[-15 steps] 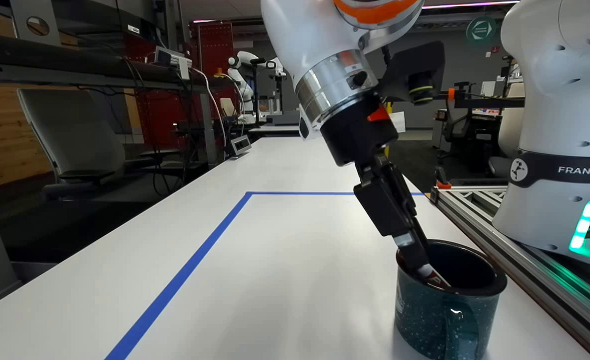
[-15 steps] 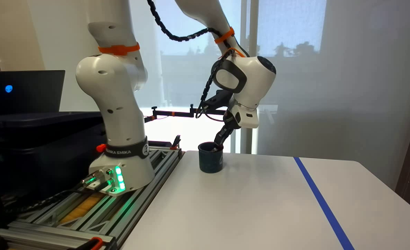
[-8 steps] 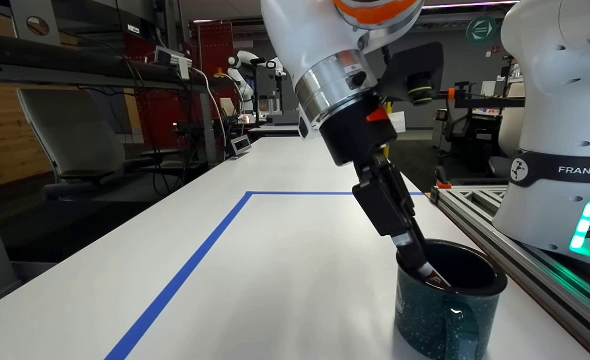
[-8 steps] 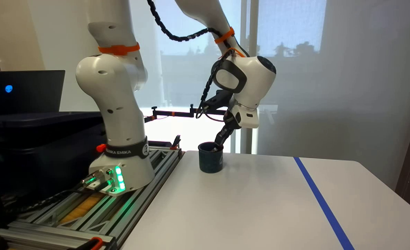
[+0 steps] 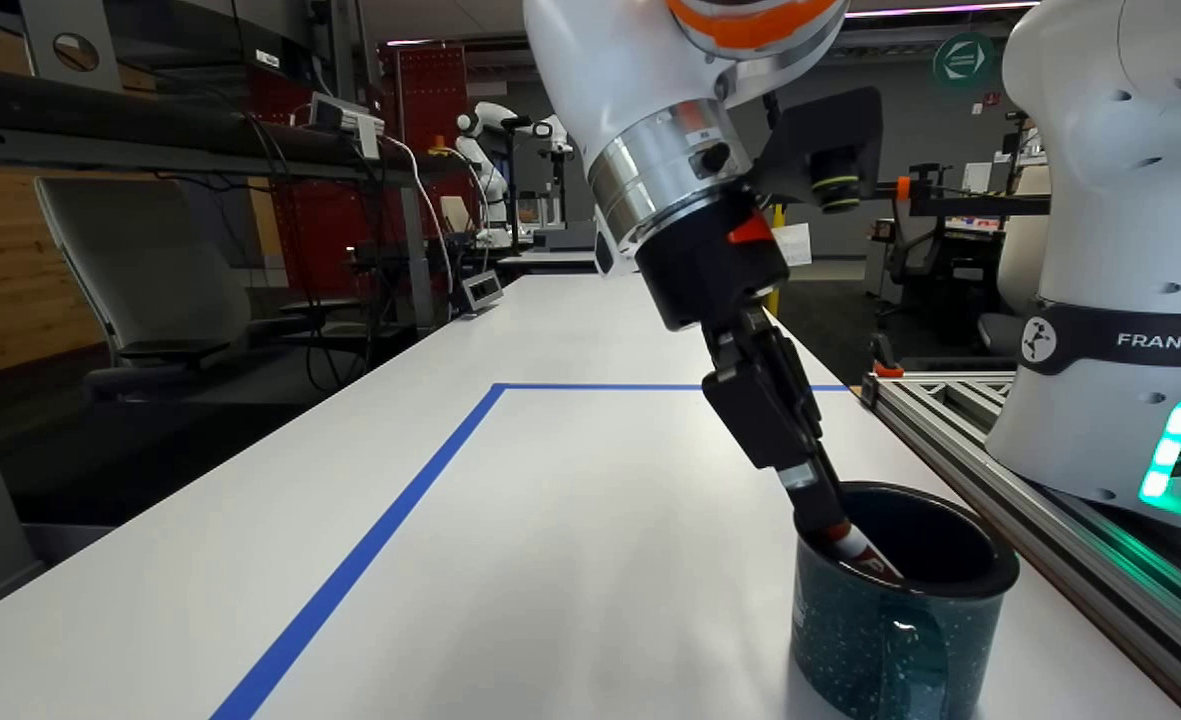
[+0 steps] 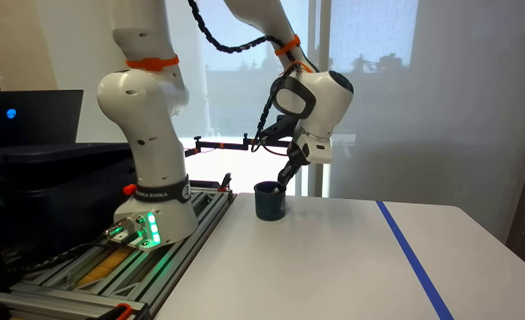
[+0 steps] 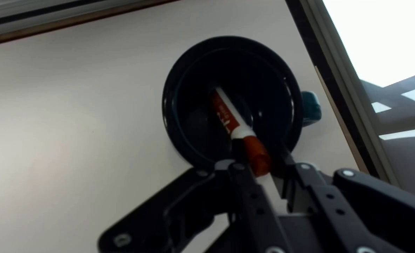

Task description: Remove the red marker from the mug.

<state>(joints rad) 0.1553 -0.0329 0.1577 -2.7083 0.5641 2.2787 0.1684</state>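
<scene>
The dark teal-green speckled mug point(image 5: 850, 630) stands upright on the white table; it also shows in an exterior view point(image 6: 270, 209) and the wrist view point(image 7: 174, 131). The red marker point(image 5: 872, 562) leans inside it, cap end up near the rim. In the wrist view the marker point(image 7: 230, 117) shows its red label, white band and red cap. My gripper point(image 7: 261, 151) points tilted down at the mug's rim, its fingers around the cap. The left finger is close to or touching the cap; a narrow dark gap shows on the right. The marker's lower end is hidden in shadow.
The mug's handle point(image 7: 311, 107) sticks out at its side. A metal rail point(image 5: 1070, 570) and the robot's base point(image 5: 1140, 400) stand close beside the mug. Blue tape point(image 5: 380, 540) marks the table. A large dark case point(image 6: 58, 195) stands behind the base.
My gripper has hardly moved; it is closing on the red cap. The marker stays leaning in the mug, which has shifted very slightly.
</scene>
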